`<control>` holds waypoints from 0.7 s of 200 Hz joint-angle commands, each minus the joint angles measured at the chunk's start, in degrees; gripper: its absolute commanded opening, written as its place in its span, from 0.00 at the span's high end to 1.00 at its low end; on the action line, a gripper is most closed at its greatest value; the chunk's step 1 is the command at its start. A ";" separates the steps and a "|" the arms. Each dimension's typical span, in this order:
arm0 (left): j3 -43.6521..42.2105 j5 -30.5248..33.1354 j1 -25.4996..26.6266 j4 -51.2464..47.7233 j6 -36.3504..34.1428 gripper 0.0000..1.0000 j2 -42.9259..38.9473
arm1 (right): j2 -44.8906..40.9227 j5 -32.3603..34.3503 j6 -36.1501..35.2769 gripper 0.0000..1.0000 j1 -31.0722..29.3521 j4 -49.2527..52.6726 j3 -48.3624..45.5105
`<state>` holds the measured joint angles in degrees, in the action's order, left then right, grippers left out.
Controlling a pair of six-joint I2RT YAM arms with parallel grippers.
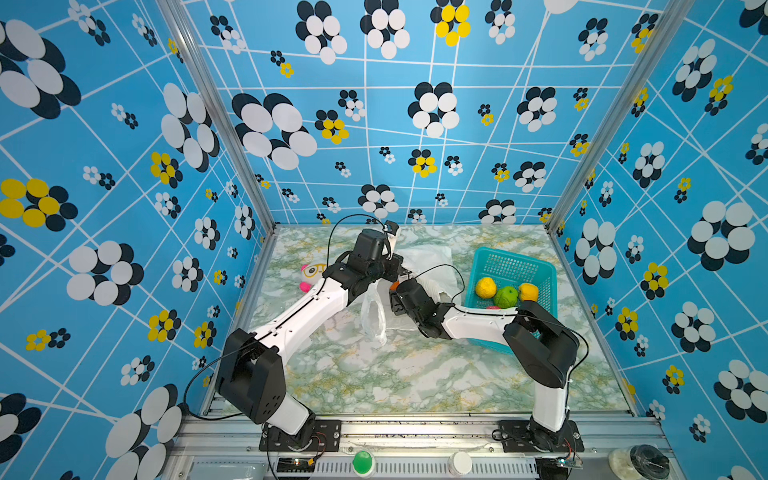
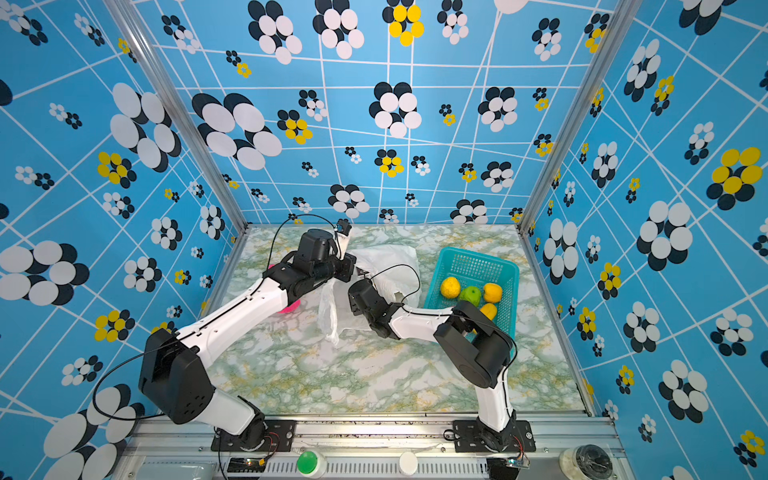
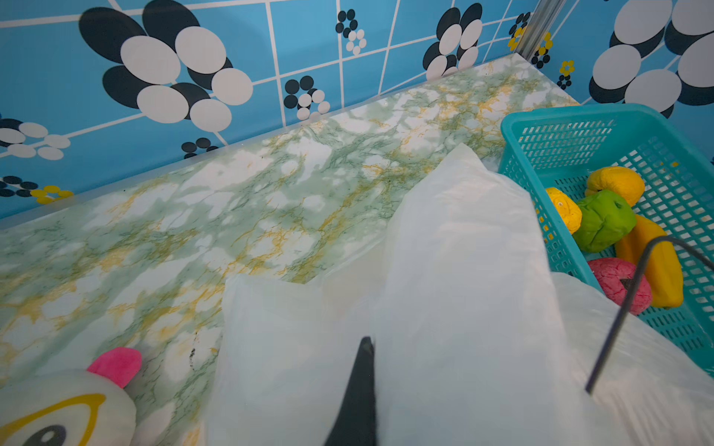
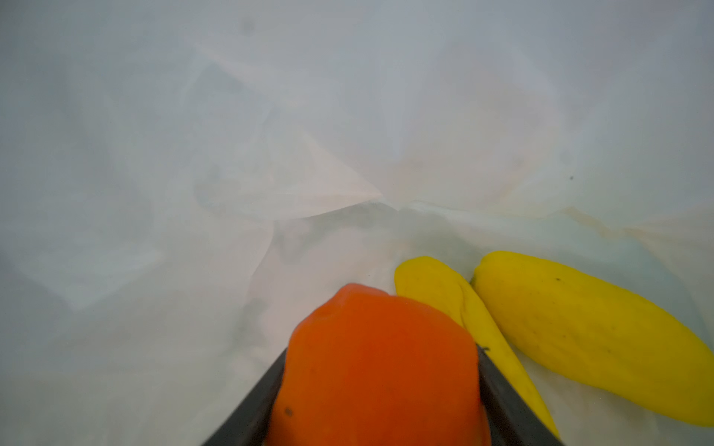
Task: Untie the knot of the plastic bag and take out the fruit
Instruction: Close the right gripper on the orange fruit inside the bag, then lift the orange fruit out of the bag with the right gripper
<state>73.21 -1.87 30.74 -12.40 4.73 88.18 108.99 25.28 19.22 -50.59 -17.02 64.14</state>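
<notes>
1. The plastic bag lies mid-rear on the counter, just beside the teal basket.
2. Inside the bag, the right fingers clamp 1 orange fruit; 2 oblong yellow fruits lie beside it.
3. The left fingers are closed, pinching bag film.
4. The basket holds 5 pieces, including 1 green fruit.
5. A plush toy lies left of the bag.

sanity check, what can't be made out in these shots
Knot: in no view; the left arm and right arm cover the mouth of the plastic bag in both top views.
Fruit left inside: film hides it from above; the right wrist view shows only the orange fruit and two yellow fruits, edges cut the rest.
Plush toy: partly under the left arm.
</notes>
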 commanded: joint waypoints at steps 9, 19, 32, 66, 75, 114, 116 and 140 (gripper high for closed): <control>0.95 -0.66 -0.24 -0.47 -0.16 1.00 -0.60 | -4.14 0.73 1.47 0.58 -0.04 -3.43 -2.00; 1.01 -0.58 -0.24 -0.58 -0.12 1.00 -0.43 | -4.94 -0.24 1.79 0.59 -0.04 -3.41 -2.69; 1.23 -0.05 -0.32 -1.08 -0.04 1.00 -0.13 | -6.05 -2.46 1.34 0.60 -0.28 -4.60 -3.83; 1.43 -0.42 -0.44 -1.13 0.45 1.00 -0.10 | -12.05 -3.04 -4.16 0.62 -3.74 -8.00 -7.66; 1.52 -0.50 -0.44 -1.13 0.45 1.00 -0.09 | -14.44 -1.71 -6.49 0.62 -5.22 -8.72 -8.94; 1.22 -0.89 -0.51 -1.04 0.37 1.00 -0.23 | -24.82 -0.13 -12.78 0.63 -9.23 -9.00 -13.93; 1.19 -0.93 -0.51 -1.11 0.43 1.00 -0.23 | -25.46 -0.14 -12.73 0.63 -9.26 -8.96 -14.25; 1.21 -0.97 -0.59 -1.31 0.63 1.00 -0.37 | -32.83 0.75 -13.03 0.64 -9.26 -9.21 -18.36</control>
<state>73.25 -2.13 30.17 -12.88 4.95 88.05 82.26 24.56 9.06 -60.14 -23.92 49.45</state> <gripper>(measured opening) 0.044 0.635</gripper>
